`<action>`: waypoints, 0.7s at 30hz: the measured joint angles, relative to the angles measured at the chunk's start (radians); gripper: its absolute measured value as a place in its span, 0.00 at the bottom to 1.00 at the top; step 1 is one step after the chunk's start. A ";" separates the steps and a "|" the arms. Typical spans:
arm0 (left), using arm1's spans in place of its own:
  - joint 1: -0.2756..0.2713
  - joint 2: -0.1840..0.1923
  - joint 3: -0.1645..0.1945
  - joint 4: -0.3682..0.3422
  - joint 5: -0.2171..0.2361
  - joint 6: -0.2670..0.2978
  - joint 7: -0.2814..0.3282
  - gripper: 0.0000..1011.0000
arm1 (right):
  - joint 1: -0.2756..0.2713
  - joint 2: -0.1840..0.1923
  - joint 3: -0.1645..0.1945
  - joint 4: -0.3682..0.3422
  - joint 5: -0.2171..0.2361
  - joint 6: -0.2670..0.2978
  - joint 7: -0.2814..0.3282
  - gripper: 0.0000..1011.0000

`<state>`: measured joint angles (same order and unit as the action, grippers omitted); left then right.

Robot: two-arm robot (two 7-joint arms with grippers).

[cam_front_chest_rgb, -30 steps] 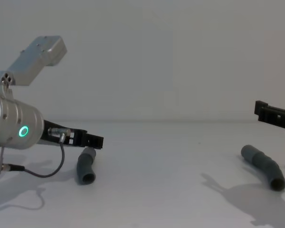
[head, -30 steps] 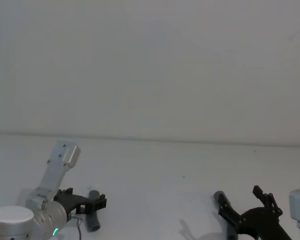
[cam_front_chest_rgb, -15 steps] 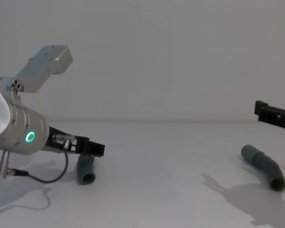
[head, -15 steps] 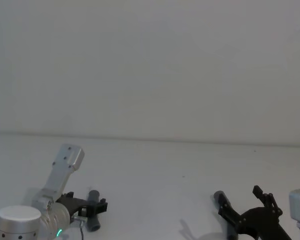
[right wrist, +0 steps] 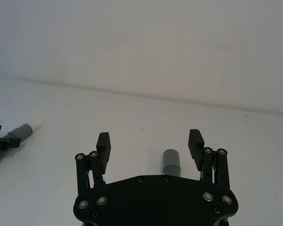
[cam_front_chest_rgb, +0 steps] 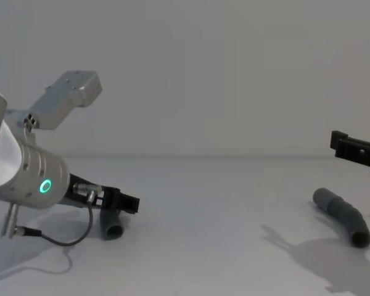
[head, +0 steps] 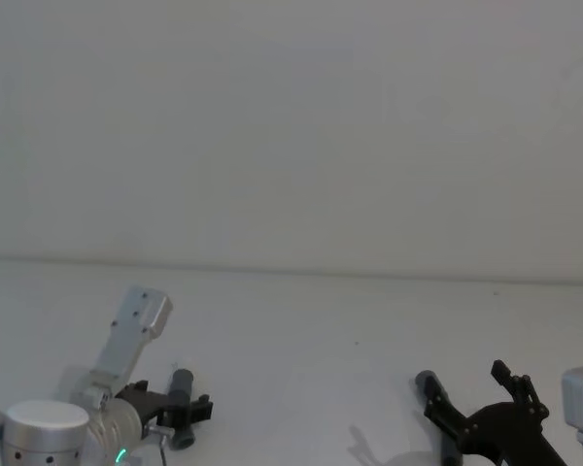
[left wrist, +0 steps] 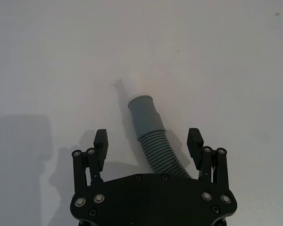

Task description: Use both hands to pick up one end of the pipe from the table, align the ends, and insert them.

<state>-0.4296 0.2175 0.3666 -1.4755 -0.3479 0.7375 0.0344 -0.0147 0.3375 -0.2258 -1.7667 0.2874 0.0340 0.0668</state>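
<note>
2 pipe pieces lie on the table [cam_front_chest_rgb: 222, 253], well apart, 1 on each side of me. On my left is the short piece [left wrist: 146, 120], flat on the surface, its white tip [left wrist: 132, 87] pointing away from my wrist and its ribbed part running back under my palm. My left gripper [left wrist: 148, 139] is low over it with the jaws spread wide. The ribbed section sits between the 2 fingers [left wrist: 100, 141], with bare table showing on both sides, so I am astride it and not pinching it. From the chest, that claw [cam_front_chest_rgb: 126, 203] hangs just above the near, open end of the short piece [cam_front_chest_rgb: 111, 229], and a green ring glows on the arm behind it.

On my right is the longer, slightly bent piece [cam_front_chest_rgb: 342, 213], also flat on the table. My right gripper [right wrist: 150, 141] is spread too and holds nothing; 1 smooth end of that piece [right wrist: 171, 162] shows between its fingers. From the chest this claw [cam_front_chest_rgb: 345, 147] is clearly above the pipe, with open air between them and its shadow on the table below.
</note>
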 joint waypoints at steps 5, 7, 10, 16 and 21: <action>-0.016 0.001 0.010 0.023 0.008 -0.006 -0.018 0.99 | 0.000 0.000 0.000 0.000 0.000 0.000 0.000 0.99; -0.018 0.001 0.011 0.026 0.010 -0.008 -0.020 0.99 | 0.000 0.000 0.000 0.000 0.000 0.000 0.000 0.99; -0.029 0.002 0.017 0.044 0.015 -0.014 -0.033 0.99 | 0.000 0.000 0.000 0.000 0.000 0.000 0.000 0.99; -0.042 0.001 0.023 0.069 0.022 -0.024 -0.047 0.99 | 0.000 0.000 0.000 0.000 0.000 0.000 0.000 0.99; -0.049 -0.001 0.026 0.082 0.025 -0.029 -0.054 0.93 | 0.000 0.000 0.000 0.000 0.000 0.000 0.000 0.99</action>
<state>-0.4781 0.2168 0.3925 -1.3935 -0.3229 0.7086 -0.0195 -0.0146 0.3375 -0.2258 -1.7667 0.2874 0.0340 0.0668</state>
